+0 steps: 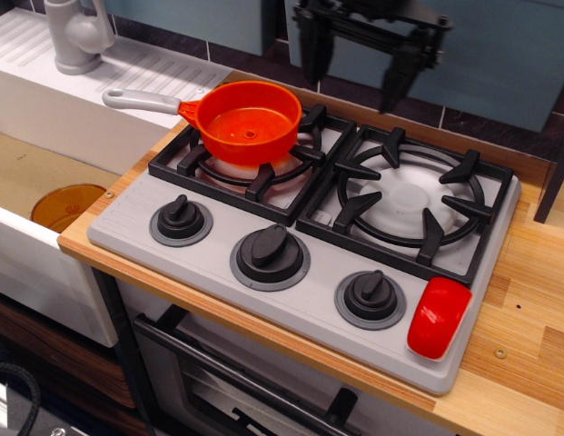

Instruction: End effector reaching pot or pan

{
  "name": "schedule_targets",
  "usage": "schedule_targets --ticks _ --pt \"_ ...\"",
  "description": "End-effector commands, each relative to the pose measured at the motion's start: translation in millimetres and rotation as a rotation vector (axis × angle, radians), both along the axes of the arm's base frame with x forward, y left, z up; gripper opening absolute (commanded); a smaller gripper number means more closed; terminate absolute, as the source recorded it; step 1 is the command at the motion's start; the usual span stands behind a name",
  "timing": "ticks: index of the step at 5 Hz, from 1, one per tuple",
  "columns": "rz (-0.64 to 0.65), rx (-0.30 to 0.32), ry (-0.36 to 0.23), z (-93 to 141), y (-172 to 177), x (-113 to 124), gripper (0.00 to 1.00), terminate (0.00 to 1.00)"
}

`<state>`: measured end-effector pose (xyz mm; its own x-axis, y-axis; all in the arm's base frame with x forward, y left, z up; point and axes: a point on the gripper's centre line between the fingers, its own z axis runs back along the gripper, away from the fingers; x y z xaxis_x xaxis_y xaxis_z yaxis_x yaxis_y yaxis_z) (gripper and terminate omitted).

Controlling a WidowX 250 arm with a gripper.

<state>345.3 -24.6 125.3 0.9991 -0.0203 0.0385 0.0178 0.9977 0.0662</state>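
Observation:
The bright orange saucepan with a long grey handle sits on the back left burner of the toy stove, handle pointing left toward the sink. My black two-fingered gripper hangs in the air above the back edge of the stove, up and to the right of the pan, apart from it. Its two prongs point down and stand wide apart with nothing between them. The arm above is cut off by the top edge.
A red oblong piece sits at the stove's front right corner. Three black knobs line the front. A white sink holds a brownish-orange dish. A grey faucet stands at back left. A dark post stands at right.

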Motion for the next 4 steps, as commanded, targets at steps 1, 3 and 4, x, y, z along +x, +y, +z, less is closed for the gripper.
schedule_targets --ticks 1,3,4 --pt "-0.08 0.019 -0.134 15 36 18 1.0 0.0" --pt "-0.1 0.023 -0.163 -14 63 27 1.0 0.0" --pt "-0.09 0.0 -0.137 -37 64 28 1.0 0.0"
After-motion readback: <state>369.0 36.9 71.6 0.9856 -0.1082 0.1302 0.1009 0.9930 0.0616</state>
